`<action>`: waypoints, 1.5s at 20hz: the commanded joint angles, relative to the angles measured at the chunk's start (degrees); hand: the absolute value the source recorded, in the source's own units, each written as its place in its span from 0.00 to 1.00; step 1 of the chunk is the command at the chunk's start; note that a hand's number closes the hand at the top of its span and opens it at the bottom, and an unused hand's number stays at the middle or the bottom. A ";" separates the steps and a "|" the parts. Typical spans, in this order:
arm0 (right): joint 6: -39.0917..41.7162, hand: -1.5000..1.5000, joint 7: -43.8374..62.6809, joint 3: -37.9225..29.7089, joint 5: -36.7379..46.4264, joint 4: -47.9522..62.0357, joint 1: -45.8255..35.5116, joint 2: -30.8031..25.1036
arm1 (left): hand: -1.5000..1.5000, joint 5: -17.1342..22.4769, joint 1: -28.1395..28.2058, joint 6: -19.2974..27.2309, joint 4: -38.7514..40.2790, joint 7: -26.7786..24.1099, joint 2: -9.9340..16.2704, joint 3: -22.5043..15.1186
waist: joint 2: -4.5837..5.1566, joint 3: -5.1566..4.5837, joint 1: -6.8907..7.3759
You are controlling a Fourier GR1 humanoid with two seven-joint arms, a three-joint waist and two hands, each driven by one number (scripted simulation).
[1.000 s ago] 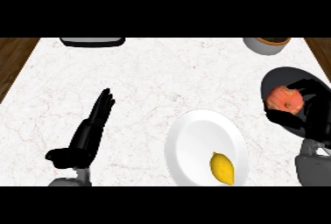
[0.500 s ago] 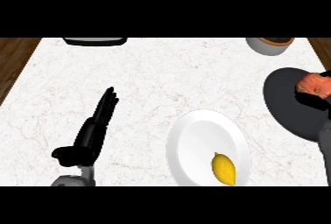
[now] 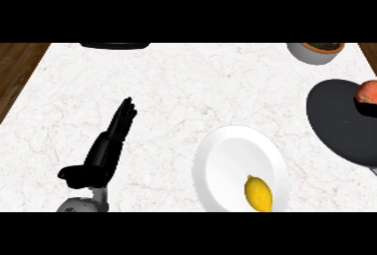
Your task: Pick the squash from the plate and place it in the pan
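A yellow oval squash [image 3: 258, 194] lies on the near part of the white plate [image 3: 230, 154]. The black pan [image 3: 335, 119] sits to the plate's right, cut by the view's edge. Over the pan's far right part, an orange-red fruit [image 3: 368, 91] shows at the edge. My right hand [image 3: 366, 108] appears there only as dark fingers curled under that fruit; the rest is out of view. My left hand [image 3: 106, 147] rests open on the counter at the left, fingers straight, well apart from the plate.
A grey bowl [image 3: 315, 54] with brown contents stands at the far right. A dark object [image 3: 114, 45] lies on the counter's far edge at the left. The counter's left edge [image 3: 22, 94] borders a wooden floor.
The view has swung left, so plate, pan and left hand sit further right in the picture. The right hand with the orange-red fruit has moved toward the pan's far right side, mostly out of view.
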 commanded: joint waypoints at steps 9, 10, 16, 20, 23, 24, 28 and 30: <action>14.66 0.00 -5.50 -0.28 -1.58 17.72 -7.87 -0.22 | 0.50 1.02 -1.01 -1.27 0.62 -0.21 0.67 1.16 | 0.46 0.21 0.99; 15.47 0.00 -6.60 -1.34 -2.57 17.67 -8.69 -2.02 | 0.50 0.47 1.59 -0.50 -2.92 1.76 -0.18 -0.76 | 0.10 0.18 0.81; 15.52 0.00 -17.25 -10.91 -12.92 15.45 -7.91 -2.28 | 0.50 -1.95 -0.86 1.51 2.30 -1.13 -1.54 -0.69 | 0.11 0.18 -0.72; 24.03 0.00 -19.54 -14.29 -17.15 17.74 -6.36 -6.59 | 0.50 -0.67 2.16 0.20 -1.32 -0.56 -0.72 -0.81 | -0.36 0.09 -0.91; 32.94 0.00 -21.75 -16.19 -20.34 18.46 -1.70 -8.92 | 0.50 -0.23 0.26 1.09 -2.16 2.72 -0.15 1.02 | -0.78 0.03 -2.11; 36.00 0.00 -19.67 -16.41 -21.05 18.85 -4.15 -10.47 | 0.50 -0.86 0.80 1.08 1.95 -1.96 -1.13 0.66 | -0.62 -0.01 -1.96; 47.32 0.00 -23.41 -16.78 -23.08 20.06 0.98 -12.38 | 0.50 0.30 2.14 -0.22 -1.33 -0.48 0.92 1.98 | -0.73 0.01 -1.85; 50.45 0.00 -28.86 -15.43 -22.54 19.13 4.85 -11.78 | 0.50 0.22 -1.32 1.30 -0.31 2.34 -0.97 1.80 | -0.75 0.01 -2.23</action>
